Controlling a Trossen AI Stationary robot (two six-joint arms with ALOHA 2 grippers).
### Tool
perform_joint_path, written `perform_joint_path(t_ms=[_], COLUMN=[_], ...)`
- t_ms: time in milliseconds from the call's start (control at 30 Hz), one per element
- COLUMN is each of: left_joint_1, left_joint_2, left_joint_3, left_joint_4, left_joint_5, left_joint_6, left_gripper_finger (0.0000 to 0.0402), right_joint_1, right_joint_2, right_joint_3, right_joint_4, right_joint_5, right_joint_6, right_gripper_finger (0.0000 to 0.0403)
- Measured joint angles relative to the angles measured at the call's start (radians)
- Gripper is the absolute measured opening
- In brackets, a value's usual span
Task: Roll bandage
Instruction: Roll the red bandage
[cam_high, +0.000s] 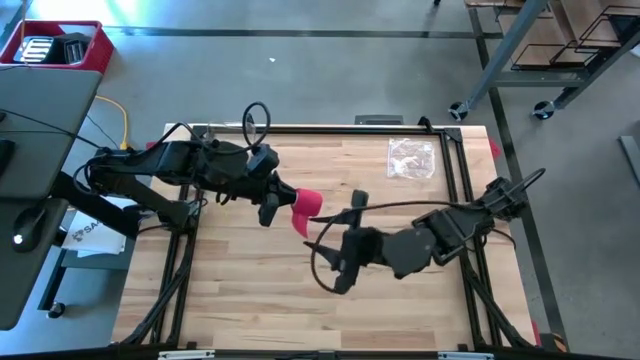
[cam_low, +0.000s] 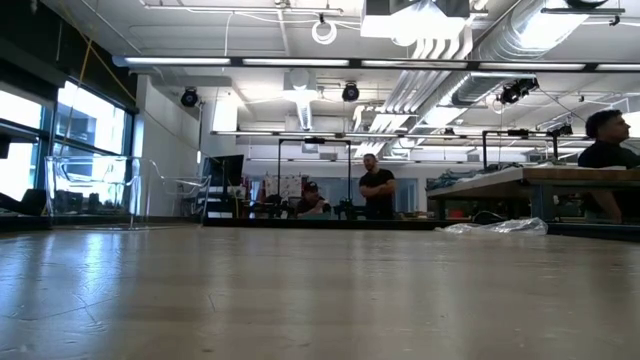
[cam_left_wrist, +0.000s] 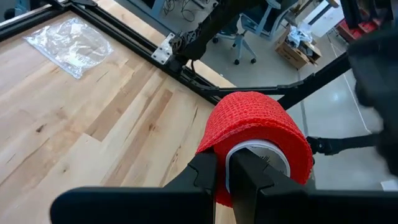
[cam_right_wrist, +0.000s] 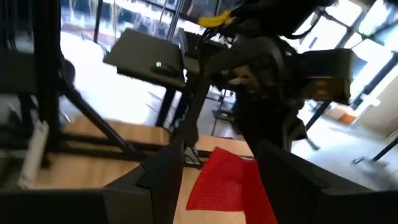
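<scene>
Where writing might be expected, none can be read: the printed sheet (cam_high: 88, 233) lying beside the table's left edge carries dark marks that cannot be made out, and no label is seen on the bandage or on either arm.

Left gripper (cam_left_wrist: 225, 177): its two dark fingers are seen pressed close together, pinching the wall and white inner core of the bandage (cam_left_wrist: 258, 134), a bright red roll of woven stretch fabric. In the high view this gripper (cam_high: 271, 207) is held over the middle of the table (cam_high: 250, 300), with the bandage (cam_high: 304, 208) projecting from it toward the right arm; a loose red end appears to hang just below the roll.

Right gripper (cam_right_wrist: 214, 168): its fingers are about half open, with a flat red length of the bandage (cam_right_wrist: 225, 180) seen between and beyond them; whether the fingers touch the fabric cannot be told. In the high view it (cam_high: 343, 272) is placed just below and to the right of the roll, near but apart from the left gripper.

Plastic bag (cam_high: 411, 158): a crinkled clear bag is laid flat near the far right corner of the wooden table, well apart from both grippers; it also shows in the low view (cam_low: 495, 227).

Red bin (cam_high: 62, 47): it is set on the floor beyond the table's far left corner.

Background of the low view: people (cam_low: 377, 188) are seen in the room behind the table.
</scene>
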Motion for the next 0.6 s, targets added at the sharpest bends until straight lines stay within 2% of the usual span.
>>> perform_joint_path(t_ms=[167,400,500,600], left_joint_1=[0.000,0.006,0.006,0.006], left_joint_2=[0.000,0.000,0.000,0.000], left_joint_3=[0.000,0.000,0.000,0.000], left_joint_4=[0.000,0.003,0.003,0.003], left_joint_5=[-0.001,-0.001,-0.001,-0.001], left_joint_6=[-0.046,-0.080,-0.080,-0.081], left_gripper_finger=[0.0015,0.0015,0.0015,0.0015], right_joint_1=[-0.007,-0.024,-0.023,-0.021], right_joint_2=[0.035,0.099,0.114,0.127], right_joint_3=[0.000,0.000,0.000,0.000], right_joint_4=[-0.006,-0.008,-0.004,-0.007], right_joint_5=[0.051,0.171,0.204,0.279], right_joint_6=[-0.073,0.006,0.004,0.028], right_gripper_finger=[0.0197,0.0193,0.0172,0.0128])
